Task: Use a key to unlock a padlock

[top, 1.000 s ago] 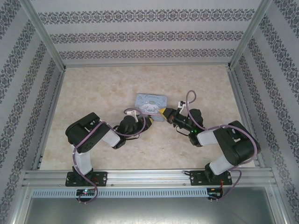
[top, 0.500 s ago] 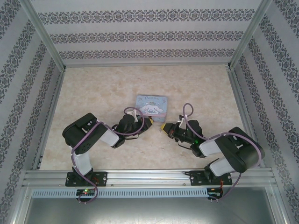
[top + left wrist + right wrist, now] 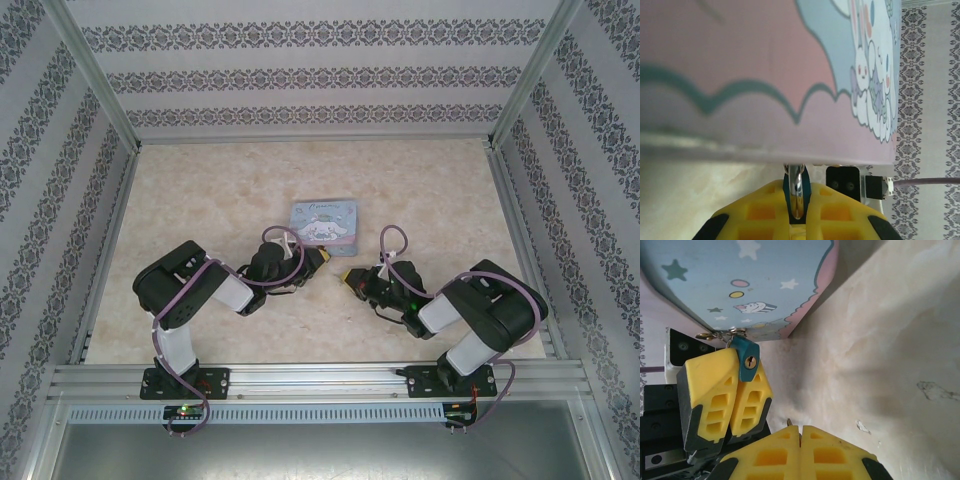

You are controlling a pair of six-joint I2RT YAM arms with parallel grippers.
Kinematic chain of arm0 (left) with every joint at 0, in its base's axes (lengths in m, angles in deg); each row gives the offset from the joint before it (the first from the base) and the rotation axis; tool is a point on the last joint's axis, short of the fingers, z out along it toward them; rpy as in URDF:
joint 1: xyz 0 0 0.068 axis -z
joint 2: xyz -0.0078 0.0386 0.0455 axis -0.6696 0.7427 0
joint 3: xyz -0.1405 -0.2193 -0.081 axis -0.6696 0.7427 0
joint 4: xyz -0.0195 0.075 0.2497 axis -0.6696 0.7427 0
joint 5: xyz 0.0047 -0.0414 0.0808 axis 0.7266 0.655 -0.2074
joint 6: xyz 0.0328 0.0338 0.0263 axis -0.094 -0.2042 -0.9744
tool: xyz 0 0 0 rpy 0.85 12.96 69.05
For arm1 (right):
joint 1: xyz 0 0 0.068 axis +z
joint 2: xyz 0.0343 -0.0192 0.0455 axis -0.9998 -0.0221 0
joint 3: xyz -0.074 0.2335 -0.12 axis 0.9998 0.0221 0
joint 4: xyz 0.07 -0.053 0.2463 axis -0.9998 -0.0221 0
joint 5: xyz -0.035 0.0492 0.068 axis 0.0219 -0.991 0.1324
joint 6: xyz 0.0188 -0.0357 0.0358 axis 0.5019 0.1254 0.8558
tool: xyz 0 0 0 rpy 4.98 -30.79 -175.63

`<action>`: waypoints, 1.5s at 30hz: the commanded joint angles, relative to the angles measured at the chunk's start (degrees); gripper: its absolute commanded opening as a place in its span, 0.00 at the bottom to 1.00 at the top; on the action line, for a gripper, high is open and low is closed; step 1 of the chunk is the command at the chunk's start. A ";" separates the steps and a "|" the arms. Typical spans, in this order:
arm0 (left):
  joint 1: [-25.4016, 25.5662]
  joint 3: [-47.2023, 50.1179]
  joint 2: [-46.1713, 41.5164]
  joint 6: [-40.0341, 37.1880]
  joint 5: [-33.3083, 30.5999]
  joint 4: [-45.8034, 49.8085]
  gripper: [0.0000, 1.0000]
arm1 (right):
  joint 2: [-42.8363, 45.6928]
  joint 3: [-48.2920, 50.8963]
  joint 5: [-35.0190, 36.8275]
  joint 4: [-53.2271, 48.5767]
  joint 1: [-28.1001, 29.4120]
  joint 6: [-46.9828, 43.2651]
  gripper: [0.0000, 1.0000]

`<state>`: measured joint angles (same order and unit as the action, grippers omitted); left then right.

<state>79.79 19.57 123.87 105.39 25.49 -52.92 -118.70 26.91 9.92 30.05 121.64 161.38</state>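
The back wall point(image 3: 310, 75), left wall point(image 3: 50, 180) and right wall point(image 3: 590, 170) are papered white with bands of dark grey damask (level on the back wall, slanting on the sides from above). A slim aluminium post rises at each rear corner, left point(image 3: 92, 75) and right point(image 3: 535, 75). The tabletop point(image 3: 220, 180) is beige, marbled and matt, evenly lit, with soft shadows. An aluminium rail point(image 3: 320, 380) crosses the near edge, then a perforated strip point(image 3: 320, 412) and a plain grey sheet point(image 3: 320, 450).
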 commanded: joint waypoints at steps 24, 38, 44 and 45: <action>-0.41 -1.33 0.90 3.06 1.82 -3.78 0.00 | -4.67 -4.00 5.94 6.15 0.03 3.73 0.00; -0.40 -1.49 0.79 2.82 1.82 -3.42 0.00 | -4.65 -5.05 5.65 6.13 -0.43 4.11 0.00; -0.40 -1.76 0.79 2.64 1.81 -3.21 0.00 | -4.92 -5.67 5.48 6.15 -0.65 4.25 0.00; -0.36 -1.78 0.79 2.65 1.80 -3.16 0.00 | -4.93 -5.75 5.48 6.15 -0.65 4.28 0.00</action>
<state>79.79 18.98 124.29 107.88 26.08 -53.75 -122.92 22.19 14.49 33.79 121.48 165.46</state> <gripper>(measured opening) 0.097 0.065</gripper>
